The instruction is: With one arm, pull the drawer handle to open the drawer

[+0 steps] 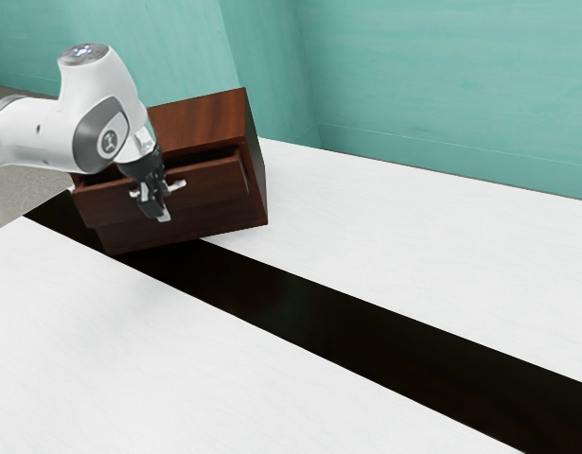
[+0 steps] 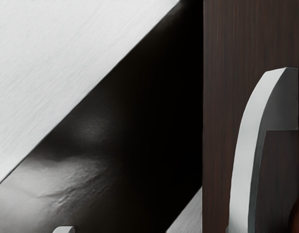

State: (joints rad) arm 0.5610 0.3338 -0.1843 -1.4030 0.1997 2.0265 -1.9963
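Note:
A dark wooden drawer cabinet (image 1: 201,118) stands on the table at the exterior view's upper left. Its drawer front (image 1: 215,184) carries a silver handle (image 1: 180,183) and seems to stand slightly out of the cabinet, with a dark gap along its top. My black gripper (image 1: 156,203) hangs at the handle, fingers pointing down in front of the drawer. In the wrist view the curved silver handle (image 2: 249,145) rises against the dark wood (image 2: 222,73). One fingertip (image 2: 64,229) shows well off to the side of the handle, so the gripper is open.
The white table (image 1: 385,246) is crossed by a wide black strip (image 1: 366,340) that runs from under the cabinet toward the exterior view's lower right. A teal wall (image 1: 414,66) stands behind. My white arm (image 1: 92,113) covers the cabinet's left part.

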